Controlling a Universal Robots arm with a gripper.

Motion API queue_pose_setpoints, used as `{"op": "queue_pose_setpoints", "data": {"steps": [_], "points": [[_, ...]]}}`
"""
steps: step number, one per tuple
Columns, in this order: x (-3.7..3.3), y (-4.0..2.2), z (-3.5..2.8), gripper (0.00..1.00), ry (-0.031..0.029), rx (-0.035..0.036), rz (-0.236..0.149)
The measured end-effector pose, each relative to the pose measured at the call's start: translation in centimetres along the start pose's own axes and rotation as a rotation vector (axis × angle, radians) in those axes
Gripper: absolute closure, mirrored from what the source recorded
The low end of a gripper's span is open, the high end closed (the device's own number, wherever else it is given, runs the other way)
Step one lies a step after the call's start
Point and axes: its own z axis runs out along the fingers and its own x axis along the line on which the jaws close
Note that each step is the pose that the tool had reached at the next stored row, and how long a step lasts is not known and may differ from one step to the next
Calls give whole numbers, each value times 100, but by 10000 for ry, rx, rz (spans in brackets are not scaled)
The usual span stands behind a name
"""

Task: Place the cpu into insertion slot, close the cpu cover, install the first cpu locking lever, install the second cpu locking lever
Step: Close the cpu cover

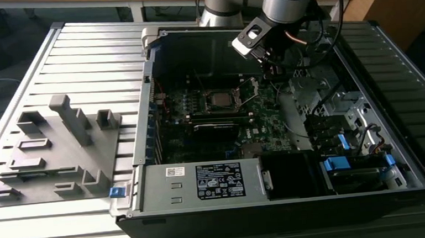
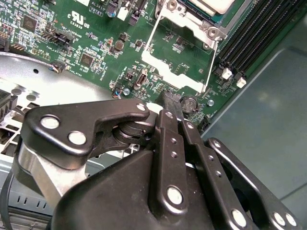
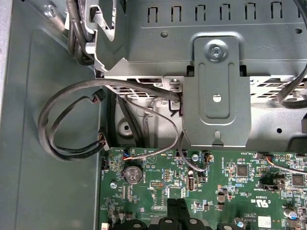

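Observation:
The cpu, a grey square, lies in its socket on the green motherboard; one corner of it appears in the second wrist view. The cpu cover, a shiny frame plate with a square opening, is swung open beside the socket, on the exterior view's right. Thin wire levers run along the cover's sides. My gripper hovers just past the open cover. Its black fingers are shut together with nothing between them, above the board near a coin cell. The fingertips also appear in the first wrist view.
A power supply box with a white label fills the case's near end. A grey metal bracket and looped black cables sit close to the gripper. Drive bays with blue clips are at the right. A grey fixture rests on the slatted table.

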Motion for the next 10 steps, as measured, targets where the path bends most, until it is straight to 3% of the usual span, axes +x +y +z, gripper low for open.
{"op": "queue_pose_setpoints", "data": {"steps": [10], "points": [[0,0,8,89,5,-1,0]]}}
